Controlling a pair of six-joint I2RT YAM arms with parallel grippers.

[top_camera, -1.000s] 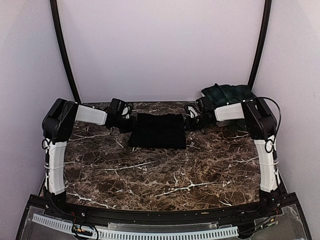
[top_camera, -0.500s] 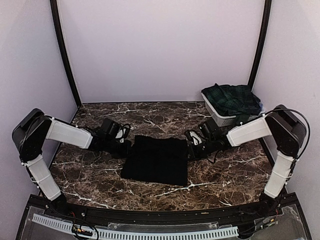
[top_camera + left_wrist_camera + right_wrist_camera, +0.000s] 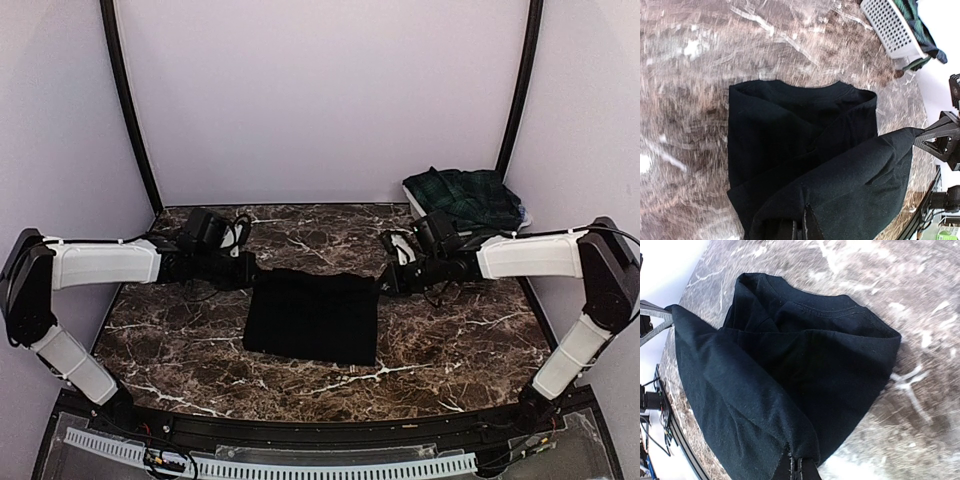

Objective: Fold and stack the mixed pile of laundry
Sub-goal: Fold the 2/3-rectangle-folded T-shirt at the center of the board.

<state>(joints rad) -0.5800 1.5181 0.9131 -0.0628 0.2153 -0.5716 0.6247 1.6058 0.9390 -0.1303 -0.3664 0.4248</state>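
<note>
Left claw (image 3: 247, 272) and right claw (image 3: 386, 283) each pinch a cloth (image 3: 312, 318) corner (edge raised), so we risk a skewed fold if one leads.

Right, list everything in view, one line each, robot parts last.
cloth: one, black, mid-table, far corners pinched up
tartan garment: one, dark green and navy, heaped in the basket
basket: one, white slatted, far right corner of the table
table: one, brown marble with white veins, under everything
left gripper: one, black, shut on the cloth's far left corner
right gripper: one, black, shut on the cloth's far right corner
</note>
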